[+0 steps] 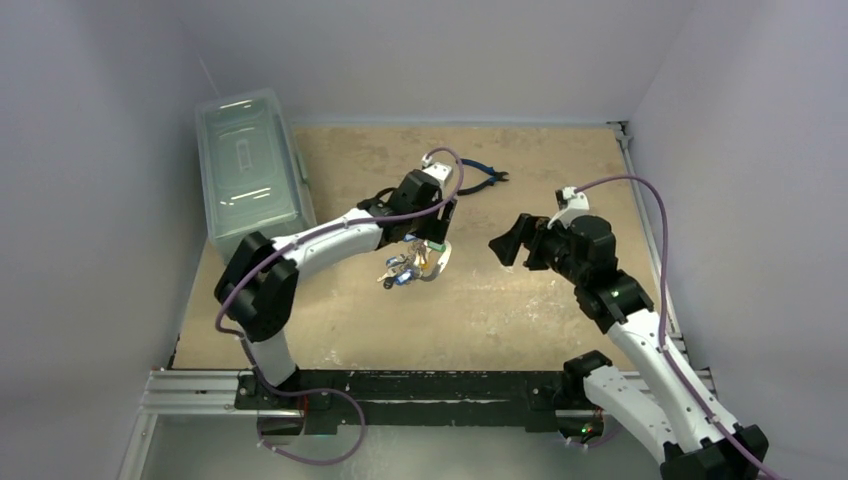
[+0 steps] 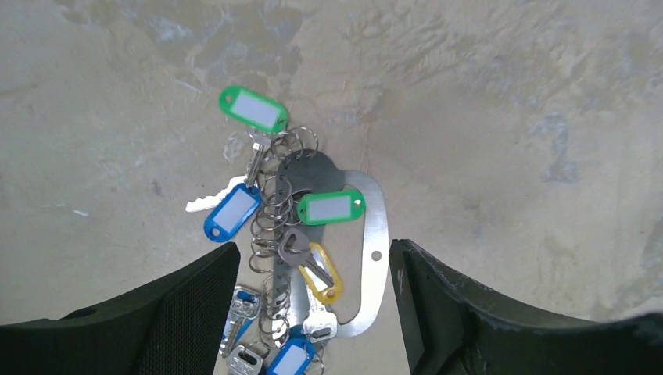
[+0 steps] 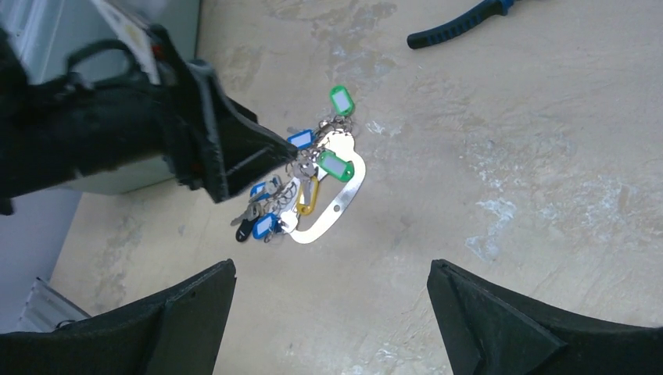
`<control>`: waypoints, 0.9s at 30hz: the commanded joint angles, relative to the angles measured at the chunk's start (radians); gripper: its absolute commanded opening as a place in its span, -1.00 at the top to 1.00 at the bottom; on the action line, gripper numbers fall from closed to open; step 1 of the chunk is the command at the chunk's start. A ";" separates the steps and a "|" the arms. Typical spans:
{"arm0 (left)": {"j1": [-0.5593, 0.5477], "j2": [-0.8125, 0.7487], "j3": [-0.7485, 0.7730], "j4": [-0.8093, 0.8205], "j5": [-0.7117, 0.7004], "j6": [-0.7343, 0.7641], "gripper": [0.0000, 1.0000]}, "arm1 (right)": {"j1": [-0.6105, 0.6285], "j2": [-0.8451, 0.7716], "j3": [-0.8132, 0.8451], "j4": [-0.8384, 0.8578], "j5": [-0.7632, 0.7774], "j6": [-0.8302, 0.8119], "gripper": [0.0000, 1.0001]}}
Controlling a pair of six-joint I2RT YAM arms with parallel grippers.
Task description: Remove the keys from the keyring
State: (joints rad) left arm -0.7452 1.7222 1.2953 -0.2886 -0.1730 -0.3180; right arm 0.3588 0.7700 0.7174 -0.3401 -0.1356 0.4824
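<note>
A: What sits at the far left of the sandy desk [image 1: 520, 310]?
B: A clear plastic lidded box [image 1: 250, 170]. Right of it, the left claw [image 2: 314, 248] hangs released, fingers apart, over the small keys [image 2: 295, 246] with green, blue and yellow tags. They lie on the desk, bunched along one side of the pale silver oval keyring [image 2: 377, 223].
A: And further right?
B: Blue-handled pliers [image 1: 480, 180] at the back, then the right claw [image 3: 330, 269], spread wide, grasping nothing.

Your light is even and diffuse, with soft shadows on the table [image 1: 500, 310]. Wrist views are sharp; the keyring [image 2: 378, 223] glints mildly.
</note>
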 commanded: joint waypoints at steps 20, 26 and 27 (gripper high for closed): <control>0.040 0.062 -0.009 -0.094 0.123 0.009 0.03 | -0.001 -0.029 -0.092 0.072 -0.103 0.053 -0.98; 0.040 -0.058 -0.124 -0.074 0.136 -0.018 0.03 | -0.002 -0.031 -0.104 0.069 -0.089 0.052 -0.98; 0.040 -0.064 -0.132 -0.074 0.143 -0.011 0.03 | -0.001 -0.030 -0.105 0.070 -0.092 0.052 -0.98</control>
State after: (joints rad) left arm -0.7036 1.7325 1.2030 -0.3763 -0.0433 -0.3073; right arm 0.3588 0.7502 0.6220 -0.2916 -0.2234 0.5346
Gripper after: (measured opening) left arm 0.483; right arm 0.987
